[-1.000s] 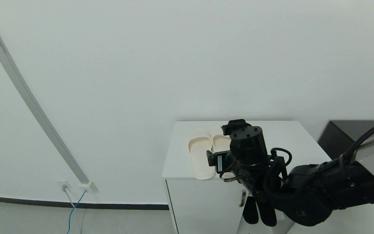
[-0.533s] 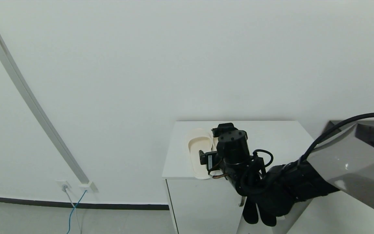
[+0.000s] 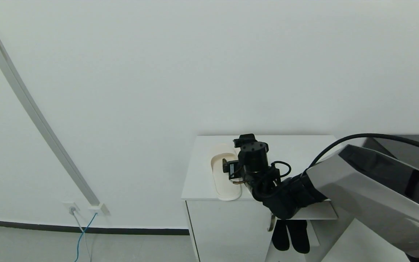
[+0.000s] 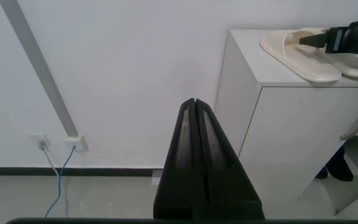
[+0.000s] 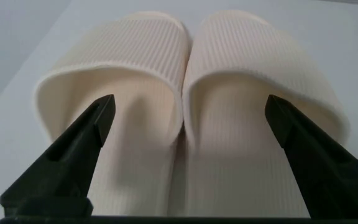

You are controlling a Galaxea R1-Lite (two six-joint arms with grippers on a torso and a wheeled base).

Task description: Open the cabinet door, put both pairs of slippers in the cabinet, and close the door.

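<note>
A pair of cream slippers (image 3: 224,178) lies side by side on top of the white cabinet (image 3: 202,171), toes toward the wall. My right gripper (image 5: 188,155) is open wide, with one finger (image 5: 73,162) at the opening of each slipper and only the slippers' inner edges between them. My right arm (image 3: 253,160) hides the right slipper in the head view. Below, the cabinet's right side stands open, with a pair of black slippers (image 3: 290,236) on its lower shelf. The left door (image 3: 227,233) carries a handle (image 3: 272,222). My left gripper (image 4: 194,143) hangs shut and empty, left of the cabinet (image 4: 291,137).
A slanted grey conduit (image 3: 31,105) runs down the wall to sockets (image 3: 73,208) with a blue cable (image 3: 82,236) near the floor. Bare wall and floor lie left of the cabinet. A shelf edge (image 3: 318,213) juts out under my right arm.
My right arm has stretched farther over the cabinet top toward the wall, bringing its open gripper to the openings of the cream slippers. The slippers have not moved.
</note>
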